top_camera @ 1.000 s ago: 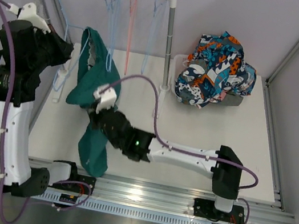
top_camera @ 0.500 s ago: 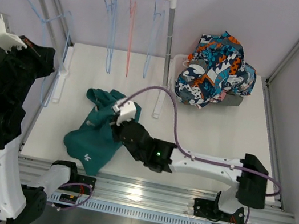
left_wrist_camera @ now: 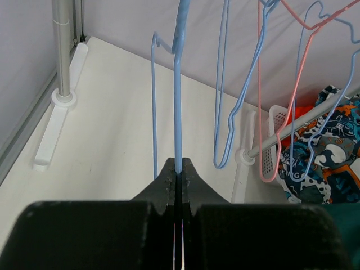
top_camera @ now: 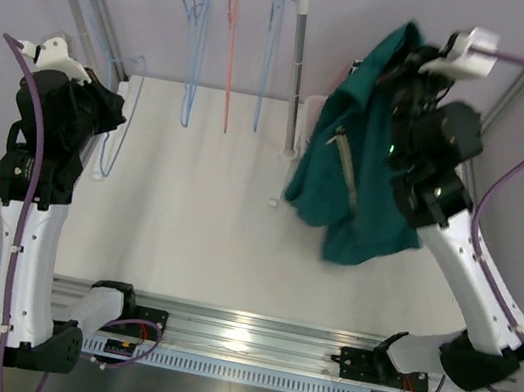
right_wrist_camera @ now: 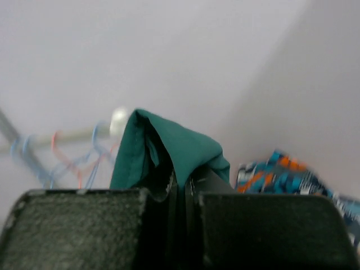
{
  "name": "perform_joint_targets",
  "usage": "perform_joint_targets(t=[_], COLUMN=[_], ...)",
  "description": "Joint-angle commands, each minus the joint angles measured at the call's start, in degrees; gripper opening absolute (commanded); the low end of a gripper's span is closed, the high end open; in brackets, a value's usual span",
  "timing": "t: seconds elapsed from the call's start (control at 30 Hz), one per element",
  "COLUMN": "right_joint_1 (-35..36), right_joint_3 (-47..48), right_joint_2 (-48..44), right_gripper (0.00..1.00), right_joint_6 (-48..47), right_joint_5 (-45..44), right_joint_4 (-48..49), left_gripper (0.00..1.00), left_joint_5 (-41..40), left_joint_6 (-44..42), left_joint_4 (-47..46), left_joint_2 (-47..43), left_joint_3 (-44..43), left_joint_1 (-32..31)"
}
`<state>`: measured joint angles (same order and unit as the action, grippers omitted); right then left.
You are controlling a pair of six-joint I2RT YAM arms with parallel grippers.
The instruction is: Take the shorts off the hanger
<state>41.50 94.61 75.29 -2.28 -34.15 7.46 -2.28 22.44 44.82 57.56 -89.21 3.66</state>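
Teal cloth shorts [top_camera: 346, 180] hang free of any hanger, pinched in the right gripper [right_wrist_camera: 181, 188] high above the white basket [left_wrist_camera: 277, 119] of printed shorts [left_wrist_camera: 332, 149]. The left gripper [left_wrist_camera: 178, 171] is clamped on a bare light-blue wire hanger [left_wrist_camera: 178, 101]. Only the drop seems left.

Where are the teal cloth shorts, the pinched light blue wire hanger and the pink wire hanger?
Teal cloth shorts [top_camera: 368, 225]: overhead view, lower hanging cloth.
Light blue wire hanger [left_wrist_camera: 178, 101]: left wrist view, upright wire.
Pink wire hanger [left_wrist_camera: 260, 84]: left wrist view, left wire.
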Motion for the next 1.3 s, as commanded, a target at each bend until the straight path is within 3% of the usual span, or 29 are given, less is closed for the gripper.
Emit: perform_joint_targets(t=[0.0,0.07,0.1,0.13,0.2,0.27,0.3,0.33,0.43,0.6,0.7,0.83,0.87,0.93,0.97,1.03,1.07,1.13,1.27], right_joint_1=[-10.17,-13.01,-14.24,-16.16,-17.41,-19.68,-20.83,-22.15,-26.02,-24.45,-22.87,-21.37,-21.19,-20.32,-19.88,-19.00,-17.78,-16.37,-12.85], right_joint_3=[20.90,35.31,51.48,59.56,69.28,60.83,52.34,51.13,51.21,41.20,28.13,5.11,-3.55,-10.73,-13.72,-19.88,-21.12,-24.98,-37.54], right_joint_2=[13.88,27.63,32.77,42.39,46.96,45.31,42.78,42.66,45.91,48.46,45.58,36.62,33.03,29.58,26.61,24.13,21.86,19.47,10.34], right_gripper=[0.00,0.00,0.00,0.00,0.00,0.00,0.00,0.00,0.00,0.00,0.00,0.04,0.10,0.17,0.37,0.63,0.86,0.88,0.89], right_joint_6=[-1.86,-0.71,0.08,0.43,0.79,2.01,4.11,9.79,20.69,24.96,25.93,28.55,30.04,32.86,33.57,34.45,34.63,34.37,34.63], right_joint_5=[10.93,15.24,16.30,18.40,19.65,21.22,21.58,21.58,22.37,28.26,28.88,22.13,21.24,21.58,20.63,20.79,19.49,17.81,14.91], right_joint_4=[1.26,-2.18,-4.80,-5.09,2.52,17.66,21.24,22.58,18.30,15.40,15.64,19.42,20.21,20.22,18.05,14.53,9.38,3.99,6.06], left_gripper=[0.00,0.00,0.00,0.00,0.00,0.00,0.00,0.00,0.00,0.00,0.00,0.00,0.00,0.00,0.00,0.00,0.00,0.00,0.00], left_joint_5=[1.84,3.78,4.91,5.27,5.97,6.50,7.11,7.03,6.16,6.50,5.63,3.87,3.26,3.51,3.69,3.95,4.21,5.35,7.91], left_joint_6=[-0.46,-0.03,0.15,0.24,0.41,0.50,0.33,0.24,-0.37,0.33,-0.20,-1.69,-1.78,-1.87,-1.61,-1.34,-1.17,-0.90,0.85], left_joint_4=[-7.98,-9.13,-9.83,-10.71,-11.76,-13.00,-13.44,-13.79,-14.49,-14.93,-13.89,-11.95,-11.77,-11.77,-11.77,-11.95,-11.86,-11.86,-11.59], left_joint_2=[-1.84,-2.10,-2.19,-2.19,-2.28,-2.45,-2.45,-2.45,-2.28,-1.58,-1.31,1.49,2.11,3.34,4.48,5.80,7.29,8.88,11.78], left_joint_3=[2.98,5.26,5.88,7.28,8.43,10.45,10.98,11.77,13.44,13.10,10.99,5.03,4.31,1.77,1.24,-1.31,-2.10,-5.53,-10.28], left_joint_1=[0.47,0.47,0.47,0.38,0.47,0.47,0.38,0.38,0.47,0.38,0.38,0.47,0.38,0.38,0.38,0.47,0.38,0.38,0.38])
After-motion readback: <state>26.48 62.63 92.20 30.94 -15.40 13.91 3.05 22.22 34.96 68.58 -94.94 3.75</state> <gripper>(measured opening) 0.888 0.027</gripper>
